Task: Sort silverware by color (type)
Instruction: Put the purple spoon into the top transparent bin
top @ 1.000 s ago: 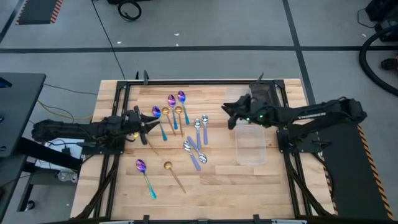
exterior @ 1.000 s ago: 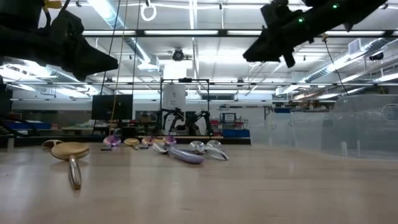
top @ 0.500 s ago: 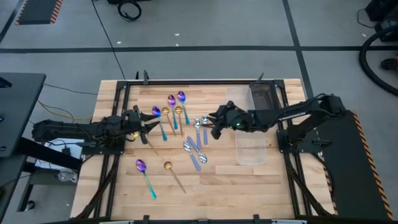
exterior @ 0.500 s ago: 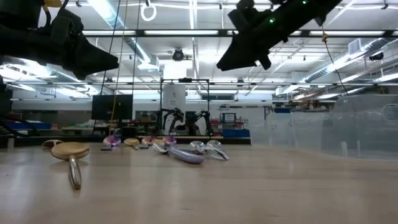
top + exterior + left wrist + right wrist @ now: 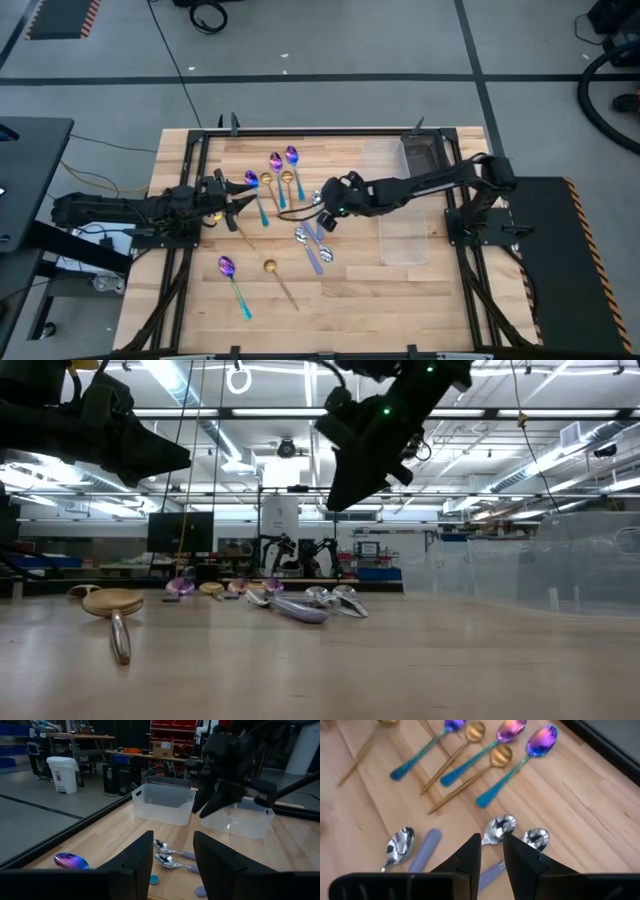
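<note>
1. Spoons (image 5: 300,205): clustered mid-table, silver ones touching.
2. Right gripper (image 5: 327,214): above silver pair, jaws slightly apart; risk of grabbing two.
3. Left gripper (image 5: 232,205): left side, jaws apart, empty.

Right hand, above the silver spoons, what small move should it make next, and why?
Probably lower straight down. The right hand is open, its fingers either side of a silver spoon beside another silver spoon, and the low view shows it well above the table.
</note>
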Tool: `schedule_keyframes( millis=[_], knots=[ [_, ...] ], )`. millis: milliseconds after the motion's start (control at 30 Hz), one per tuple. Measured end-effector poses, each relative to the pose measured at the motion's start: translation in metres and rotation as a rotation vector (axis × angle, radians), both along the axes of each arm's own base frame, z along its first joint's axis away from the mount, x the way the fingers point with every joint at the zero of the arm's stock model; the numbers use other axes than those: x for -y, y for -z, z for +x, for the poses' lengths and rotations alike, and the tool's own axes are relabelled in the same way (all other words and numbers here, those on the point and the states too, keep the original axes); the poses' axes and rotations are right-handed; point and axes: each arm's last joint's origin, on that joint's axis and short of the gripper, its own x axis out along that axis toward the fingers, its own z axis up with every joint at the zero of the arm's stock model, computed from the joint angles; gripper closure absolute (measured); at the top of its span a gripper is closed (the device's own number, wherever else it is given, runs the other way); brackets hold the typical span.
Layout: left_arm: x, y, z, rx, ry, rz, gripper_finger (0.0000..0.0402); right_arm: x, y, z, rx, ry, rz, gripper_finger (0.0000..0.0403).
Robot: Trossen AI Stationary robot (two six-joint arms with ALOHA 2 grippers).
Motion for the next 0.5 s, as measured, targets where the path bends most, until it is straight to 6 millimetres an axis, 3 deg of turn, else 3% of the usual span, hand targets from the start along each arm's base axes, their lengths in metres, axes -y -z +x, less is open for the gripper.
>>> schedule_keyframes(
  millis=[267,500],
  knots=[
    [0.000,0.000,0.000,-0.002,0.000,0.002,0.0253,0.006,0.025,0.017,-0.090,0.033,0.010,0.0237],
    [0.000,0.000,0.000,-0.002,0.000,0.002,0.0253,0.016,0.029,0.012,-0.124,0.123,0.073,0.0202]
  ],
)
